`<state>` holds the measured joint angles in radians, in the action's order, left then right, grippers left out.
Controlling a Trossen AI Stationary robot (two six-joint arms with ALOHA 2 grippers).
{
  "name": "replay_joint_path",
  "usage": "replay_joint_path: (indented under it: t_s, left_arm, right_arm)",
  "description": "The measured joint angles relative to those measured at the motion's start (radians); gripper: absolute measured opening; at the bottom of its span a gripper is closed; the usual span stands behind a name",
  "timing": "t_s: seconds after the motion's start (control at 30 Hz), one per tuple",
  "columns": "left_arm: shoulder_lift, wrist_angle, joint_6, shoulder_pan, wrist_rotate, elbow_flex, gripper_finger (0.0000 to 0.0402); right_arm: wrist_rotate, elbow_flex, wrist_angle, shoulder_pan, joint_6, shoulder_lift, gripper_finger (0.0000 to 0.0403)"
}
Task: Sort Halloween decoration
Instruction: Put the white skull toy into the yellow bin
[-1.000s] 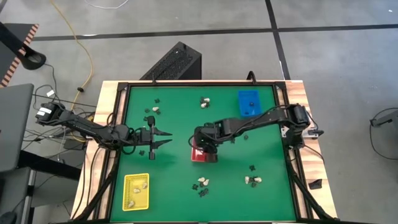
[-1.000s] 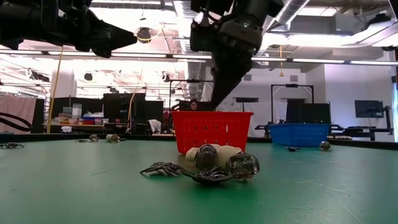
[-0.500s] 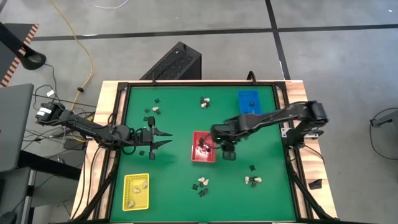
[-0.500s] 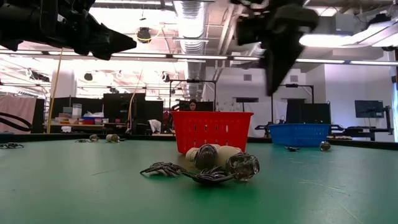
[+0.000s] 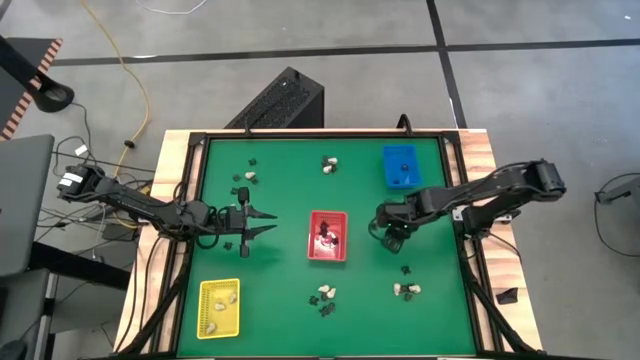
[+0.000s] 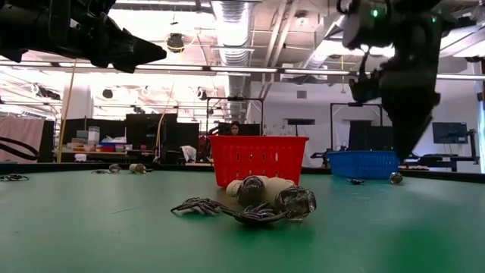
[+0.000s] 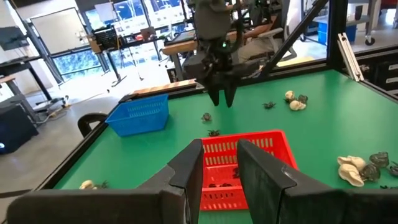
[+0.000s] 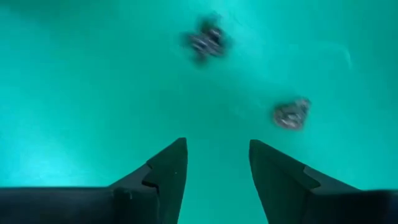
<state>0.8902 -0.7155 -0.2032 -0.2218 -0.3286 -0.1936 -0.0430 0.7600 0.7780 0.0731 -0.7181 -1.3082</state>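
Small cream and black Halloween decoration pieces lie scattered on the green table: a near cluster (image 5: 322, 296), a pair (image 5: 406, 290), and others far off (image 5: 330, 165). The red tray (image 5: 327, 236) at the middle holds a few dark pieces. My right gripper (image 5: 393, 238) hangs to the right of it, pointing down, open and empty. Two small dark pieces (image 8: 208, 40) (image 8: 291, 114) lie on the table beyond its fingertips. My left gripper (image 5: 268, 222) waits level to the left of the red tray, open and empty.
A blue tray (image 5: 400, 165) stands at the far right. A yellow tray (image 5: 219, 306) with cream pieces sits near the front left. A black rail frames the table. In the low view, a cluster of pieces (image 6: 258, 201) lies in front of the red tray (image 6: 258, 159).
My right gripper has swung from above the red tray toward the table's right edge, sinking a little and rolling about its own axis. The red tray now shows uncovered. My left arm has kept still.
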Motion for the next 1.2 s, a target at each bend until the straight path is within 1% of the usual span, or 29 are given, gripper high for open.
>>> replay_joint_path:
  t_s: [0.1, 0.17, 0.3, 0.43, 0.6, 0.7, 0.8, 0.87, 1.0, 1.1, 1.2]
  left_arm:
    - [0.000, -0.001, 0.014, 0.000, 0.000, 0.000, 0.0089]
    - [0.000, -0.001, 0.024, 0.000, 0.000, 0.000, 0.0089]
    - [0.000, -0.001, 0.036, 0.000, 0.000, 0.000, 0.0089]
    - [0.000, 0.000, 0.039, 0.000, 0.000, 0.000, 0.0089]
    - [0.000, 0.000, 0.029, 0.000, 0.000, 0.000, 0.0089]
    - [0.000, 0.000, 0.021, 0.000, 0.000, 0.000, 0.0089]
    - [0.000, 0.000, 0.021, 0.000, 0.000, 0.000, 0.0089]
    - [0.000, 0.000, 0.017, 0.000, 0.000, 0.000, 0.0089]
    - [0.000, 0.000, 0.017, 0.000, 0.000, 0.000, 0.0089]
    - [0.000, 0.000, 0.022, 0.000, 0.000, 0.000, 0.0089]
    - [0.000, 0.000, 0.022, 0.000, 0.001, 0.000, 0.0089]
  right_arm:
    - [0.014, -0.009, 0.007, -0.023, -0.004, -0.020, 0.0219]
    - [0.046, -0.009, 0.009, -0.030, 0.007, -0.022, 0.0226]
    - [0.188, -0.008, 0.003, 0.005, -0.037, -0.009, 0.0230]
    - [0.259, -0.008, 0.003, 0.109, -0.153, 0.012, 0.0230]
    - [0.310, -0.008, -0.019, 0.295, -0.343, 0.027, 0.0230]
    - [0.308, -0.008, -0.055, 0.404, -0.450, 0.027, 0.0230]
    - [0.274, -0.008, -0.083, 0.495, -0.501, 0.027, 0.0230]
    - [0.242, -0.008, -0.081, 0.543, -0.496, 0.027, 0.0230]
    - [0.154, -0.008, -0.080, 0.620, -0.425, 0.027, 0.0230]
    - [0.088, -0.008, -0.079, 0.658, -0.407, 0.027, 0.0230]
    - [0.050, -0.008, -0.079, 0.678, -0.404, 0.026, 0.0230]
